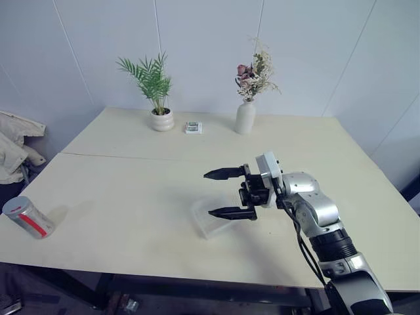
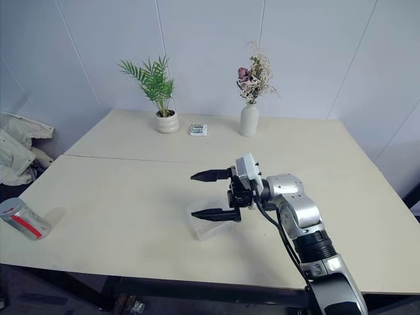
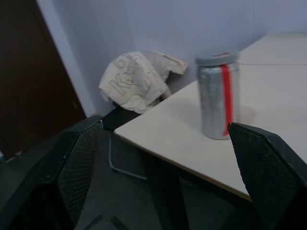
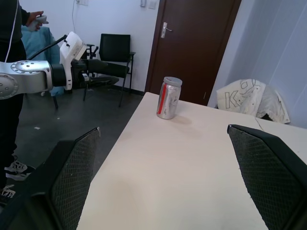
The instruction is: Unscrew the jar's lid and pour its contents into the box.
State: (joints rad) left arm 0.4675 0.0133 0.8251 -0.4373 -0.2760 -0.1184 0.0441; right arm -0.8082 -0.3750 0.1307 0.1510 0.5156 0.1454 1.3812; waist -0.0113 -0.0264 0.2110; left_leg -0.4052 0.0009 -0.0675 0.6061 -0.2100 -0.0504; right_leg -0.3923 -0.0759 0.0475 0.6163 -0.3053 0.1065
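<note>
The jar (image 1: pixel 27 217) (lid (image 3: pixel 217 58) not yet unscrewed) is seen at the worktop's (image 1: pixel 131 197) left corner; the box (image 1: pixel 213 220) lies under the wide, empty right claw (image 1: pixel 226 193); the left claw (image 4: pixel 103 68) is wide too; nothing is poured.

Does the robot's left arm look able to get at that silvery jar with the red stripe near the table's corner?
Probably yes. The left gripper is open and faces the silvery red-striped jar, which stands upright with its grey lid on, nothing between them; it is just not yet around it.

jar (image 3: pixel 218 98): looking shiny, metal-like | lid (image 3: pixel 217 58): matt grey | desk (image 1: pixel 131 197): looking smooth, matt | box (image 1: pixel 213 220): clear plastic
</note>
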